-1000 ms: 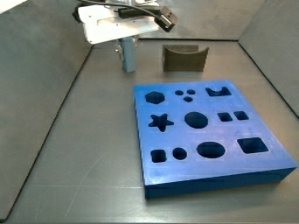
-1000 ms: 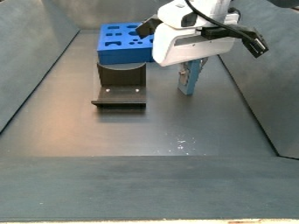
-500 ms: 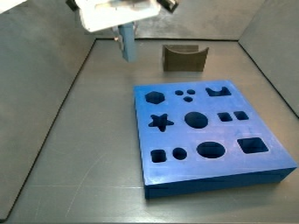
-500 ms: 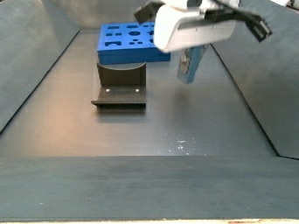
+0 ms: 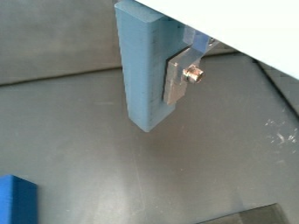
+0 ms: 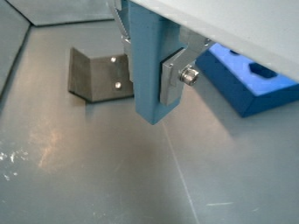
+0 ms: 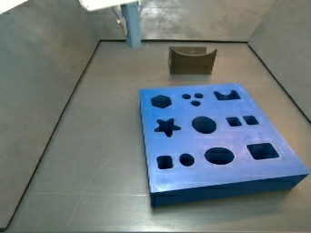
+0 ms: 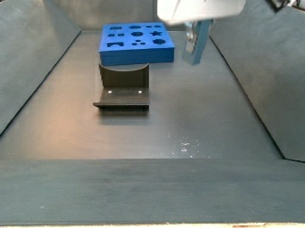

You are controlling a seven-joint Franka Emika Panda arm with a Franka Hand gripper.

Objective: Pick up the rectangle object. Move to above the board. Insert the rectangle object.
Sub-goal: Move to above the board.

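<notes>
- Grey floor (image 7: 85, 146) and grey walls surround us.
- Our gripper (image 6: 163, 77), high near the far wall, pinches the rectangle object (image 6: 151, 66) upright, clear of the floor.
- We should carry it level to above the board (image 7: 219, 187), at five o'clock in a side view.
- Every cutout (image 7: 220, 157) looks empty.

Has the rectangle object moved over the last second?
Yes. Held in the hand, the rectangle object has risen higher above the floor, against the unmoved fixture.
</notes>
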